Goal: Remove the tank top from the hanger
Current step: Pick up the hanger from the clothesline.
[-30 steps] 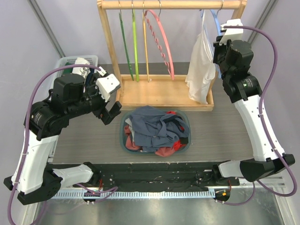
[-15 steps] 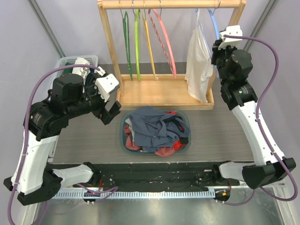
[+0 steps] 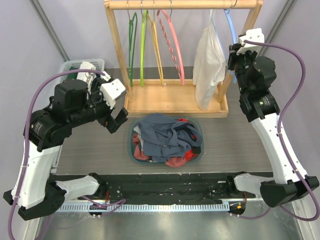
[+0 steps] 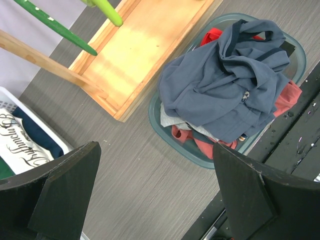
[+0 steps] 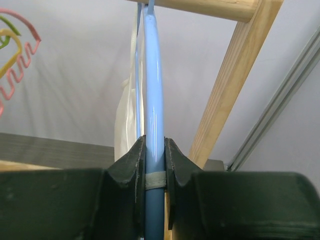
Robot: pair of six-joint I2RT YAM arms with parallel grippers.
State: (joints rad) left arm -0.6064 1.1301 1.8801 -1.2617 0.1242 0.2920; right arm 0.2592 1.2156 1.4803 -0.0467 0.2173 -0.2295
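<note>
Your left gripper hangs over the counter with its jaws spread wide and nothing between them. In the left wrist view, bare counter shows between its two black fingers. Behind it and to its left sits a white bin of folded clothes. Just to its right is a teal basket heaped with laundry, a blue-grey garment on top and red fabric showing underneath.

Beyond the basket stands the wooden rack. From its top rail hang a dark green hanger, a lime hanger, a yellow hanger and a pink hanger, all bare.

The white tank top is at the rack's right end, on the blue hanger. It drapes down toward the rack's base, just to the left of your right gripper.

That right gripper is closed on the blue hanger's arm, with a finger pressed to each side of it (the right wrist view shows this plainly). From that view the hanger runs up and away from the gripper to the rail, and the tank top hangs beyond it on the left side.
</note>
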